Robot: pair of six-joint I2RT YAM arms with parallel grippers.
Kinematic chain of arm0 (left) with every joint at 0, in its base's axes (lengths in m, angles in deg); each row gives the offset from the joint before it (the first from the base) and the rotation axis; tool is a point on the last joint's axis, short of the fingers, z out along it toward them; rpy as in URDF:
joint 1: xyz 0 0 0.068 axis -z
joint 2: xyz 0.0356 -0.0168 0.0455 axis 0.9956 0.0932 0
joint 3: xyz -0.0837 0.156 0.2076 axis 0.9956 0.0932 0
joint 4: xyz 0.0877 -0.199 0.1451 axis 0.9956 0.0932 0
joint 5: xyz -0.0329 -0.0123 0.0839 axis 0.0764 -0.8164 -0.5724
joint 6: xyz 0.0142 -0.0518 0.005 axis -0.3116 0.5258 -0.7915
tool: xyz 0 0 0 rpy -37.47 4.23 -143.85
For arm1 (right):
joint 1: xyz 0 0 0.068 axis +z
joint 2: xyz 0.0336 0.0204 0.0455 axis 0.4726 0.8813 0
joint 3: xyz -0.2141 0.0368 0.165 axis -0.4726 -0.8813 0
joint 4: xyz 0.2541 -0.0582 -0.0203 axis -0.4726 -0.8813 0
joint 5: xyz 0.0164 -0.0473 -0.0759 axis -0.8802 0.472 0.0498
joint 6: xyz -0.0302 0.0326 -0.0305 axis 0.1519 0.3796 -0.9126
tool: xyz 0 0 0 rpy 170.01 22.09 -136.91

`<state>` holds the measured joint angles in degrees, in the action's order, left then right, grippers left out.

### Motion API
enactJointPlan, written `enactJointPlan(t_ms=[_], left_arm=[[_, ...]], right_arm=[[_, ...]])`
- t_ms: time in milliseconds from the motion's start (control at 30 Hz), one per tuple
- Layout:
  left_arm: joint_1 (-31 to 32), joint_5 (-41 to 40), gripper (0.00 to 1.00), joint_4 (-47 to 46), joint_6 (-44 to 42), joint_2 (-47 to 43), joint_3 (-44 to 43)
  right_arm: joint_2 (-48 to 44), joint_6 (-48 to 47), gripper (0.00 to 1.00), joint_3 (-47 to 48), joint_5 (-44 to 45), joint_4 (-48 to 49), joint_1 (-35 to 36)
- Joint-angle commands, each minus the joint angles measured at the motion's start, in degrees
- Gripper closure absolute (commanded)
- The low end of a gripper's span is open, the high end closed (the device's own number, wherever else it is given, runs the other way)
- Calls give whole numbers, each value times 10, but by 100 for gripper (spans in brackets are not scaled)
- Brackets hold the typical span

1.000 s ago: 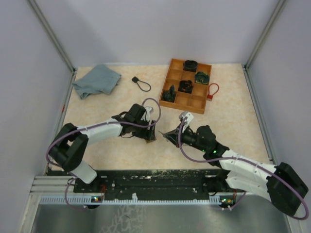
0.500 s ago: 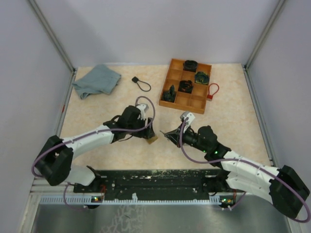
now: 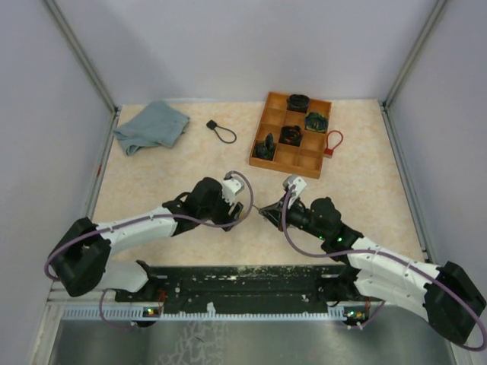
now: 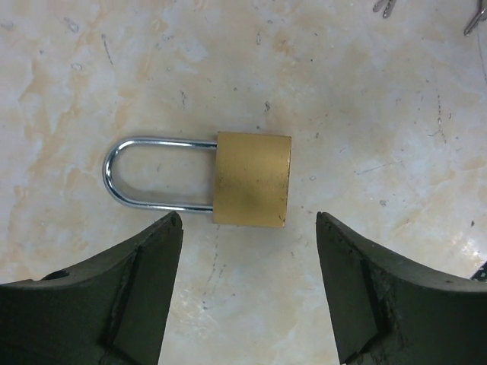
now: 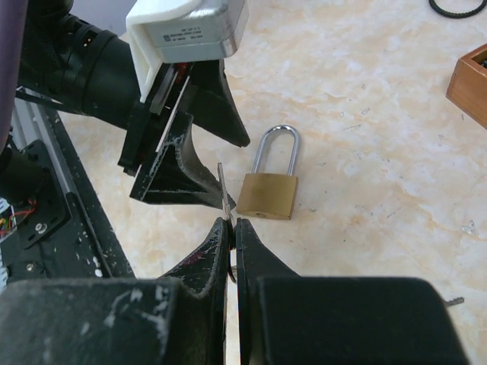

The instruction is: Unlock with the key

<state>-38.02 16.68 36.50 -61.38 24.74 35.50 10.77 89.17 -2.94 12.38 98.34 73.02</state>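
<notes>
1. Setting judged a robotics lab test cell.
2. Marbled bench (image 3: 358, 190) is enclosed by plain grey panels (image 3: 228, 46) on aluminium posts (image 3: 80, 57).
3. Left arm (image 3: 144, 224) and right arm (image 3: 380, 262) are bolted to a black rail (image 3: 251, 283) with exposed wiring (image 5: 17, 211).

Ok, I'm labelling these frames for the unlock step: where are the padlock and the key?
padlock (image 4: 251, 179), left wrist view, on the middle of its brass body.
key (image 5: 223, 190), right wrist view, on the exposed blade.
</notes>
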Motion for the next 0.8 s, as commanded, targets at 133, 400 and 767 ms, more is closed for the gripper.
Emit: enactJointPlan(t_ms=[133, 400, 767], left_arm=[[2, 15, 23, -5, -121, 55, -31], [15, -10, 24, 20, -138, 108, -53], [25, -11, 28, 34, -139, 143, -61]], right_arm=[[-29, -13, 100, 11, 14, 1, -3], [-33, -15, 100, 8, 16, 1, -3], [-25, -16, 100, 13, 15, 1, -3]])
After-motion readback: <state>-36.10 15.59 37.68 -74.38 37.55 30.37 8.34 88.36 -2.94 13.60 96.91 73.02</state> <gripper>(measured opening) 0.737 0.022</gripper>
